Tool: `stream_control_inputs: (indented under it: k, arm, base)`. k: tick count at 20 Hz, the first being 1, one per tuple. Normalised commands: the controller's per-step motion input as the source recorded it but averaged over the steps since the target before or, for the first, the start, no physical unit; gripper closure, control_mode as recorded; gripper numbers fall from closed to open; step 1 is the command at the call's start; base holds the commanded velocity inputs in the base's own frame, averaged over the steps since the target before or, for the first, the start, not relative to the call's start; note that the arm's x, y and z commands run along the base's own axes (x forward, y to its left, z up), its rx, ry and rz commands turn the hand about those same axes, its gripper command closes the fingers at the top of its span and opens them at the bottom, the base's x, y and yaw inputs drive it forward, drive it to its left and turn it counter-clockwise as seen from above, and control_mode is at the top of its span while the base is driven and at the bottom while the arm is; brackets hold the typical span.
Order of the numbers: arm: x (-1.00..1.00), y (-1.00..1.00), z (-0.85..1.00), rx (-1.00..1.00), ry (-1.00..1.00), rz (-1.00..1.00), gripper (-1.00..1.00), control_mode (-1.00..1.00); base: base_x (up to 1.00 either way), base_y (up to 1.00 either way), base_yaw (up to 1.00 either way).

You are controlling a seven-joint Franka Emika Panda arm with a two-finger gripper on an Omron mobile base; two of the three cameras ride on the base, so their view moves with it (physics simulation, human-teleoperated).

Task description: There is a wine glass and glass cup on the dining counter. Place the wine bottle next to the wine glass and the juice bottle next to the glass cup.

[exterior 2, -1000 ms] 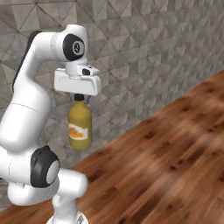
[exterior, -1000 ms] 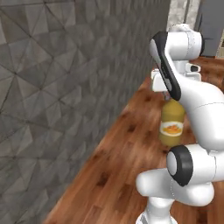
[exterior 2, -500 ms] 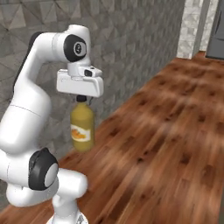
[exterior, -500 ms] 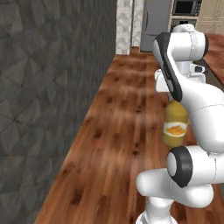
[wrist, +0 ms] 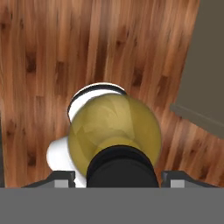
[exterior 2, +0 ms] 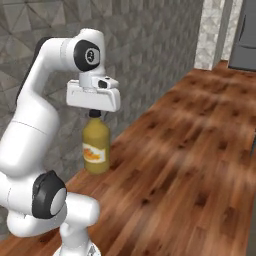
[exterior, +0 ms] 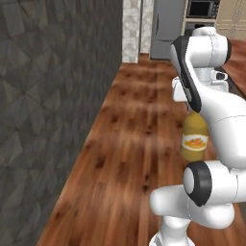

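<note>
Left base view: the juice bottle (exterior: pixel 194 137) hangs upright at 3 o'clock, clear above the wood floor (exterior: pixel 129 144), half hidden by the white arm. A dark grey wall (exterior: pixel 48 96) closes the 9 o'clock side; open floor runs toward 12 o'clock, to a grey refrigerator (exterior: pixel 168 24).

Right base view: the gripper (exterior 2: pixel 94 113) is clamped on the juice bottle's dark cap (exterior 2: pixel 94 114); the bottle hangs at 9 o'clock, close to the wall, with open floor from 3 to 1 o'clock.

Hand view: the bottle sits at 6 o'clock, seen from above; I cannot tell its fill.
</note>
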Motion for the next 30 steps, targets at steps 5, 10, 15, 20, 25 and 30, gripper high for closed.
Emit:
stream_control_inputs:
  k: [5, 10, 15, 20, 25, 30]
  arm:
    - [0.00, 0.00, 0.00, 0.00, 0.00, 0.00, 1.00, 1.00]
    - [0.00, 0.00, 0.00, 0.00, 0.00, 0.00, 1.00, 1.00]
    - [0.00, 0.00, 0.00, 0.00, 0.00, 0.00, 1.00, 1.00]
    - [0.00, 0.00, 0.00, 0.00, 0.00, 0.00, 1.00, 1.00]
    - [0.00, 0.00, 0.00, 0.00, 0.00, 0.00, 1.00, 1.00]
    - [0.00, 0.00, 0.00, 0.00, 0.00, 0.00, 1.00, 1.00]
  base:
    - [0.94, -0.15, 0.00]
    - [0.94, -0.19, 0.00]
    - [0.93, -0.19, 0.00]
    - [0.90, -0.19, 0.00]
    - [0.88, -0.19, -0.01]
    - [0.87, -0.18, -0.02]
